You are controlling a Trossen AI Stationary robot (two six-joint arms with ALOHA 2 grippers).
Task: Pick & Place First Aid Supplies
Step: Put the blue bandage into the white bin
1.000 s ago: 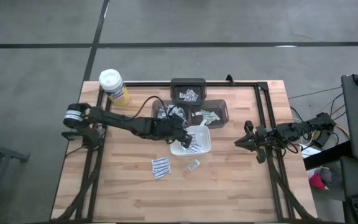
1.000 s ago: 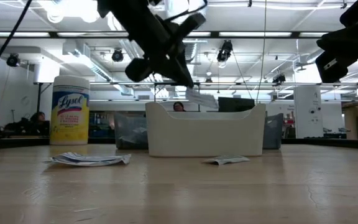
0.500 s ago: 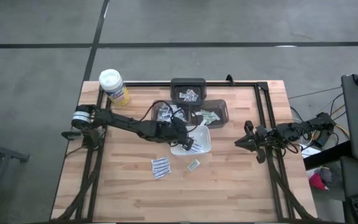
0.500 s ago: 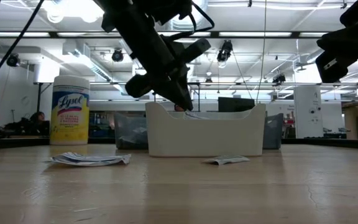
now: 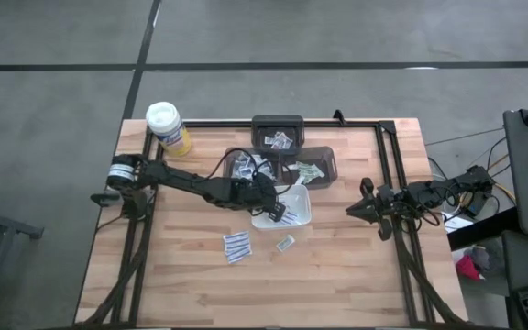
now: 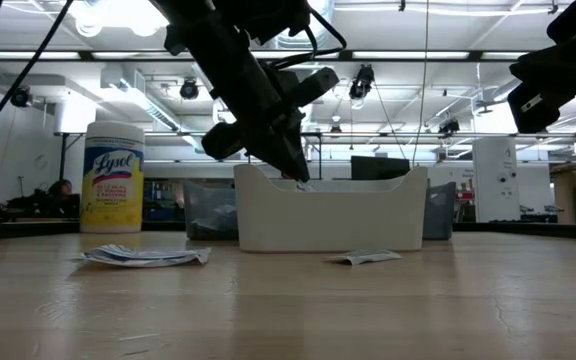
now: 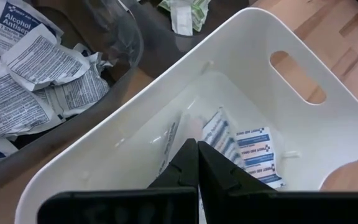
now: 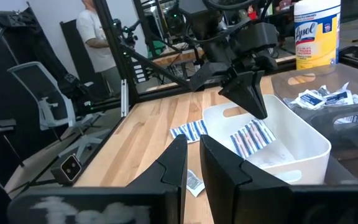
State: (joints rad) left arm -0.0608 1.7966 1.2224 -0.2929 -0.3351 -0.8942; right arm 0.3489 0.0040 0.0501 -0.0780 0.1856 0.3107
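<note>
**Colleague:** What worries you right now?

**Me:** My left gripper (image 7: 197, 163) sits inside the white tray (image 5: 302, 218), fingers pressed together on a striped packet, tips low over the packets (image 7: 244, 147) lying in it. If I drive it lower or swing sideways, I think it could shove the tray's wall and slide the tray into the loose packets on the wood in front of it (image 5: 236, 246). My right gripper (image 5: 357, 212) waits well off to the tray's right, fingers slightly apart and holding nothing, so I expect no trouble there.

**Colleague:** Any writing you can read?

**Me:** "Lysol" on the yellow canister (image 6: 113, 178) to the tray's left. "Alcohol" on a packet (image 7: 16, 20) in the dark bin (image 7: 107, 93) beside the tray. The blue print on the packets inside the tray is too small to read.
</note>
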